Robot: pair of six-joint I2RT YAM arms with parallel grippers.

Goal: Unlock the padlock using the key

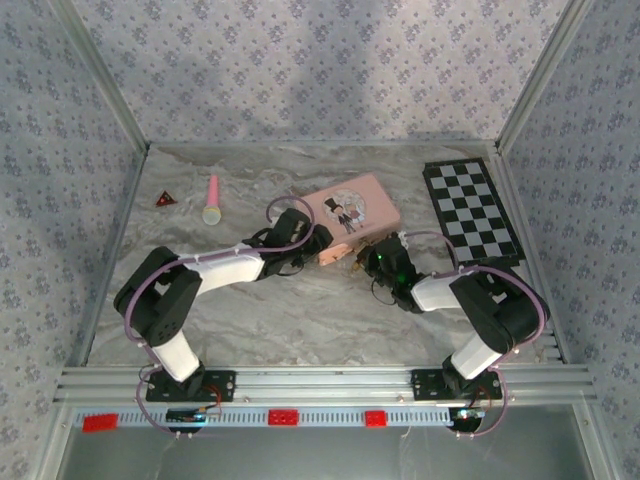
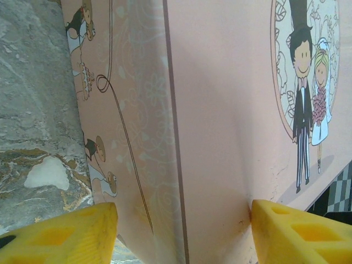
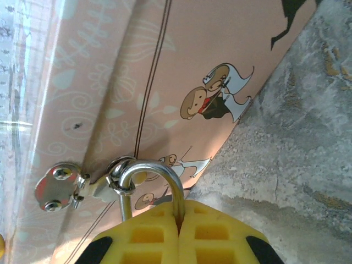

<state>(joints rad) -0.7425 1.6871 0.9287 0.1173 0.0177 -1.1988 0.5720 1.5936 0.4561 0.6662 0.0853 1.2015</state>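
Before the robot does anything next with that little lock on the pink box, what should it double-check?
1. Right gripper shut on the padlock: ok.
2. Padlock's loop through the tin's latch: ok.
3. Left gripper holding the tin firmly: cannot tell; it straddles one edge.
4. Key ready at the keyhole: cannot tell.
5. Keyhole in sight: not ok, hidden inside the right gripper.

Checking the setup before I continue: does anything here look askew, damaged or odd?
No damage or spill. The pink tin lies skewed to the table edges, and the right gripper is shut on the padlock at its shackle, covering the body, which may hamper unlocking.
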